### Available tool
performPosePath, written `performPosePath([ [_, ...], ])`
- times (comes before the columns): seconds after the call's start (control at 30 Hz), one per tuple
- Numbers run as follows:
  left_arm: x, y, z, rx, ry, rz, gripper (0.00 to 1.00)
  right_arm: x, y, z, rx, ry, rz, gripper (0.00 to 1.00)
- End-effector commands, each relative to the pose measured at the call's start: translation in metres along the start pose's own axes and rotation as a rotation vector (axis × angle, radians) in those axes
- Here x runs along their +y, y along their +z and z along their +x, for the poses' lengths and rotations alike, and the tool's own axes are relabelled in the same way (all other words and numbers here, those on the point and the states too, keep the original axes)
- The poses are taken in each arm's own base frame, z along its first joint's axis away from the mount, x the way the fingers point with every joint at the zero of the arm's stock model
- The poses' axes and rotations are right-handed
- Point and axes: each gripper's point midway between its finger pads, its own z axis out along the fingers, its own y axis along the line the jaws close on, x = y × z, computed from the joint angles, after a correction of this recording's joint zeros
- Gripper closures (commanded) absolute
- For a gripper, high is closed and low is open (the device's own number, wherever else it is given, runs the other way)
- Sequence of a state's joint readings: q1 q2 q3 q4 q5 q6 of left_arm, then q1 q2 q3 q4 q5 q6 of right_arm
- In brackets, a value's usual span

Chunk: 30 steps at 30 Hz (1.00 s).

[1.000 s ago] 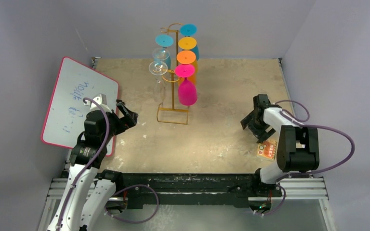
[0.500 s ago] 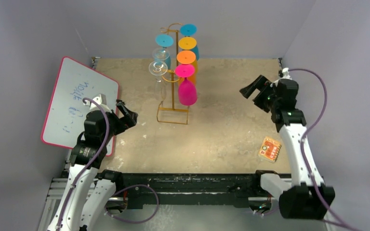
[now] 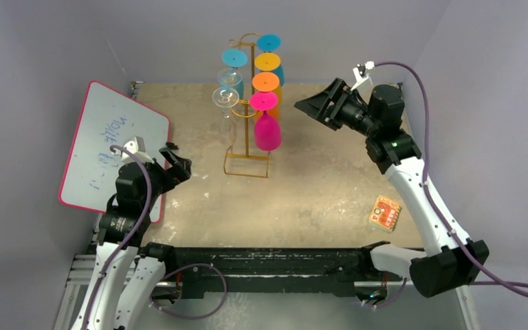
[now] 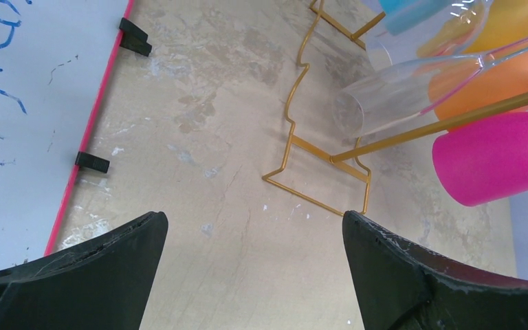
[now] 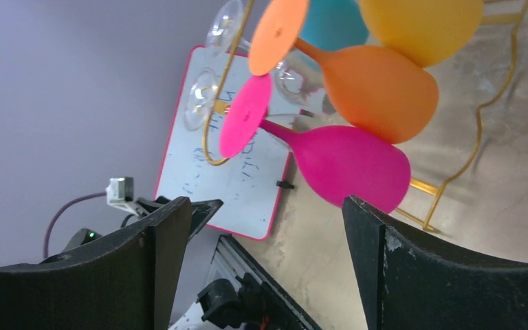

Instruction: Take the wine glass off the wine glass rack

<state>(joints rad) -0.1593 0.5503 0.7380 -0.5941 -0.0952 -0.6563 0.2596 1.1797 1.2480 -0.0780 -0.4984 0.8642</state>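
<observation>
clear glasses (image 3: 225,96) faint against rack (image 3: 251,134); whiteboard (image 3: 106,148) writing blurred

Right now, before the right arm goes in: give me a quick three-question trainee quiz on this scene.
1. True or false: the right gripper is holding a glass.
2. In the coloured row on the wine glass rack, which glass hangs nearest the arms? A teal, B pink, C yellow.
3. Name the flat board beside the left gripper.
Key: 1 false, its jaws are open and empty. 2 B, the pink glass. 3 the whiteboard.
</observation>
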Motion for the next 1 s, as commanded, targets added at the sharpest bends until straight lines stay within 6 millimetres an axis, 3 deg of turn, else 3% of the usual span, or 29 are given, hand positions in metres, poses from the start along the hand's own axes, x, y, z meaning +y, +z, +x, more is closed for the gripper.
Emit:
performPosePath([
  [0.0, 0.001, -0.004, -0.015, -0.067, -0.024, -0.02, 0.0, 0.009, 0.009, -0.008, -0.033, 0.047, 0.04, 0.18],
  [0.13, 0.005, -0.006, -0.017, -0.083, -0.036, -0.041, 0.0, 0.006, 0.027, 0.002, 0.014, 0.087, 0.074, 0.22],
  [0.47, 0.0, -0.006, -0.014, -0.068, -0.015, -0.006, 0.06, 0.023, 0.058, 0.016, 0.064, 0.142, 0.039, 0.27],
  [0.7, 0.001, -0.006, -0.013, -0.063, -0.015, -0.007, 0.05, 0.027, 0.077, 0.018, 0.087, 0.162, 0.018, 0.42],
  [0.9, 0.0, -0.005, -0.012, -0.059, -0.013, -0.004, 0.05, 0.022, 0.077, 0.02, 0.084, 0.176, 0.04, 0.5],
  [0.97, 0.0, -0.004, -0.011, -0.055, -0.013, -0.003, 0.05, 0.023, 0.076, 0.019, 0.076, 0.174, 0.036, 0.57],
])
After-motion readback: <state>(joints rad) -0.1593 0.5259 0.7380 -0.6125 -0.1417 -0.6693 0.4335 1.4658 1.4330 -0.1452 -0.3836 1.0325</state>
